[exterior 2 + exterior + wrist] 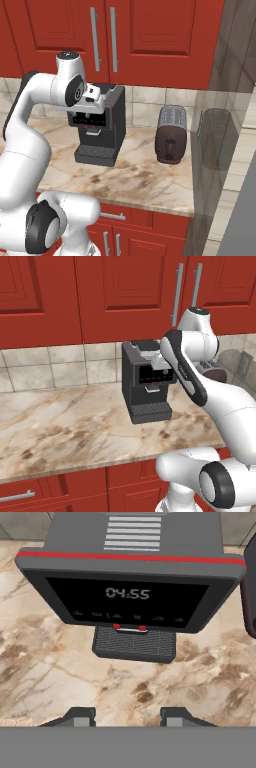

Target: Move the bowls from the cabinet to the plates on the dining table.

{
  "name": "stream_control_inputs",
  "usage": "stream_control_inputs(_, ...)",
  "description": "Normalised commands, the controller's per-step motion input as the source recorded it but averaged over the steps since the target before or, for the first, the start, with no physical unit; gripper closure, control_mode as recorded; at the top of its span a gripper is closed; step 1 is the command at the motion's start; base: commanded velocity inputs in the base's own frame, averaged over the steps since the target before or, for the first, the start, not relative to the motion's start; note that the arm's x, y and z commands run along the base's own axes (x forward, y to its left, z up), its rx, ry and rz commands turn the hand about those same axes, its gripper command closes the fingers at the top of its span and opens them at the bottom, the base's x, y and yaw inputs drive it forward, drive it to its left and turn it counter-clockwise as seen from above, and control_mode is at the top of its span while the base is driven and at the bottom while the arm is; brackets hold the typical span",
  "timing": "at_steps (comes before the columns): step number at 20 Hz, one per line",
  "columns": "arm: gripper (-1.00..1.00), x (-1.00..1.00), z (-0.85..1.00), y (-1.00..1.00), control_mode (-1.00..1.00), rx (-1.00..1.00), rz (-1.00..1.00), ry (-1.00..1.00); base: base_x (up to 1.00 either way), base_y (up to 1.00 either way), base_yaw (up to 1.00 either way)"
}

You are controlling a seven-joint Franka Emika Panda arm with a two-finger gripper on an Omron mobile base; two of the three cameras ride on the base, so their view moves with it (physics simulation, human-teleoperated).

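The tall red cabinet [125, 296] [150, 30] hangs above the counter with its doors shut. Its long silver bar handles [176, 296] [94, 37] stand side by side. The bowls are hidden, and the plates and the dining table are out of view. My gripper [127, 717] hovers in front of a dark coffee machine, below the cabinet doors and above the counter. Its two fingertips [80, 716] stand apart with nothing between them. In the base views the hand [160, 362] [96, 104] sits against the machine's upper front.
The coffee machine [142, 381] [102, 125] [130, 587] stands on the marble counter [60, 421] against the tiled wall. A dark toaster [171, 134] is to its right, then the toaster's reflection in the glossy side wall. Red drawer fronts [30, 496] run below the counter.
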Motion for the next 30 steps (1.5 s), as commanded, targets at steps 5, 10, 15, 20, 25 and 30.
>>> stream_control_inputs(5,-1.00,0.00,0.00,0.01,-1.00,0.00,0.01,0.00,0.00,0.00,0.00)
stream_control_inputs(10,-1.00,-0.13,0.00,0.00,-1.00,0.00,0.01,-0.06,0.00,0.00,0.00)
stream_control_inputs(15,-1.00,-0.16,0.00,-0.01,-1.00,0.00,0.01,-0.13,0.00,0.00,0.00)
stream_control_inputs(20,-1.00,-0.01,0.00,-0.11,-1.00,0.00,0.00,-0.10,0.00,0.00,0.00)
stream_control_inputs(25,-1.00,0.00,0.00,-0.10,-1.00,0.00,0.00,-0.08,0.00,0.00,0.00)
stream_control_inputs(30,-1.00,0.00,0.00,-0.10,-1.00,0.00,0.00,-0.08,0.00,0.00,0.00)
